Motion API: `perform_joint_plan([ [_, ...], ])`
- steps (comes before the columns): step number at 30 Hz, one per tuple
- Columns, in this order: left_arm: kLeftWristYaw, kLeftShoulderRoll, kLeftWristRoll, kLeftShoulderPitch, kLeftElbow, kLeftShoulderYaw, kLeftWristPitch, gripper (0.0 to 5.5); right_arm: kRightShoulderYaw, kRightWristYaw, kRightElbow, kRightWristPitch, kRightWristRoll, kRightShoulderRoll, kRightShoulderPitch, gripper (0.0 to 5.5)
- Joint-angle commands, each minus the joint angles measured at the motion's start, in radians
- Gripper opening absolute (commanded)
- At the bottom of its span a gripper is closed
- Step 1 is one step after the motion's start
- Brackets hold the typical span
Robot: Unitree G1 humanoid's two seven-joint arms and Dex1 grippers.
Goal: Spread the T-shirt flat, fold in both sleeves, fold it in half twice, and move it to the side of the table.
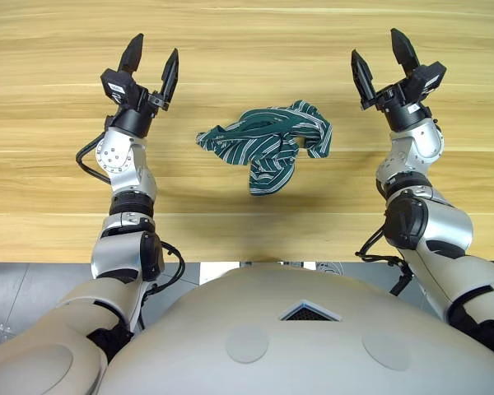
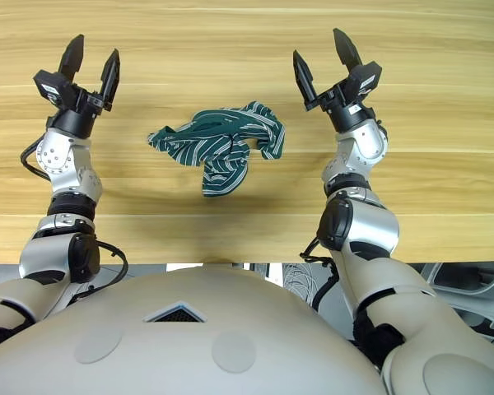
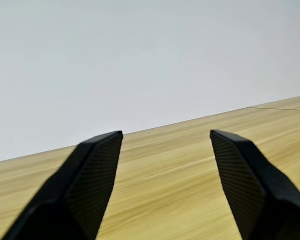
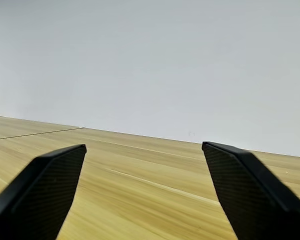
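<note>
Green-striped T-shirt point(image 1: 267, 146) crumpled on table point(image 1: 58, 189) | left end effector point(image 1: 155, 46) spread | right end effector point(image 1: 375, 44) spread

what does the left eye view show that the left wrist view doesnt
The left eye view alone has the crumpled green-and-white striped T-shirt, heaped between the two arms, and the open black two-fingered right gripper. The left wrist view alone has the plain pale wall beyond the far edge of the light wooden table. Both share that table and the open, empty left gripper.
</note>
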Motion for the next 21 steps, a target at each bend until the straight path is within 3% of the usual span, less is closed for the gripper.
perform_joint_plan([
  [1,-0.007,-0.005,-0.012,0.003,-0.008,0.005,0.015,3.11,-0.003,-0.006,-0.016,0.003,0.005,-0.002,-0.002,4.34],
  [4,-0.013,-0.004,-0.025,0.001,-0.008,0.012,0.021,3.31,-0.012,-0.012,-0.015,0.006,0.013,-0.008,-0.007,4.34],
  [9,-0.021,-0.004,-0.039,0.0,-0.009,0.021,0.021,4.05,-0.019,-0.012,-0.017,0.007,0.018,-0.011,-0.009,5.11],
  [11,-0.014,-0.003,-0.03,0.0,-0.008,0.023,0.011,4.07,-0.02,-0.014,-0.017,0.005,0.016,-0.011,-0.009,5.38],
  [21,-0.024,0.013,-0.026,0.004,0.004,0.035,0.0,4.07,-0.011,0.033,-0.023,0.007,0.013,-0.023,0.003,5.38],
])
